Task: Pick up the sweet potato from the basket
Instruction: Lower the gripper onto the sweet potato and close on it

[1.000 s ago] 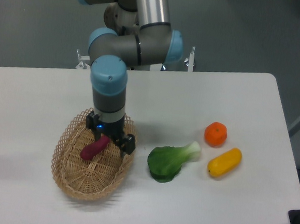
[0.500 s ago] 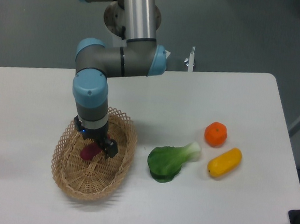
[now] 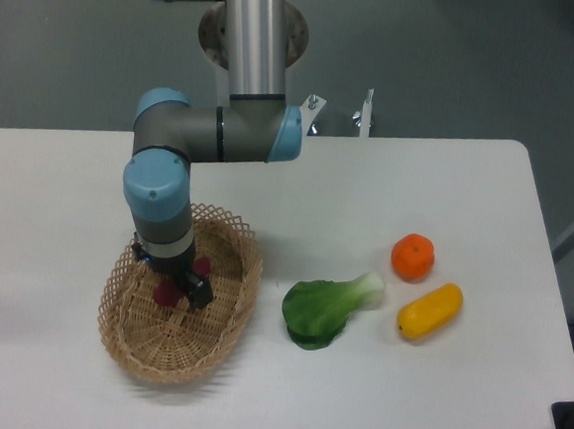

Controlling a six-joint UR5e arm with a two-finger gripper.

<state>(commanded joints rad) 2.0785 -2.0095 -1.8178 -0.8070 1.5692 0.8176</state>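
Since a second ago the arm has swung left and come lower, so the gripper (image 3: 175,283) now sits down inside the basket (image 3: 229,314), straddling the sweet potato (image 3: 167,295), of which only reddish-purple patches show around the wrist. The fingers are still open and have not closed on it. The tuber looks light, stiff and smooth, likely slippery at its tapered ends, so a hold across the thicker middle seems safest. The basket holds nothing else visible; the green vegetable (image 3: 327,309), orange fruit (image 3: 413,256) and yellow vegetable (image 3: 430,310) lie on the table (image 3: 369,181) well apart from it
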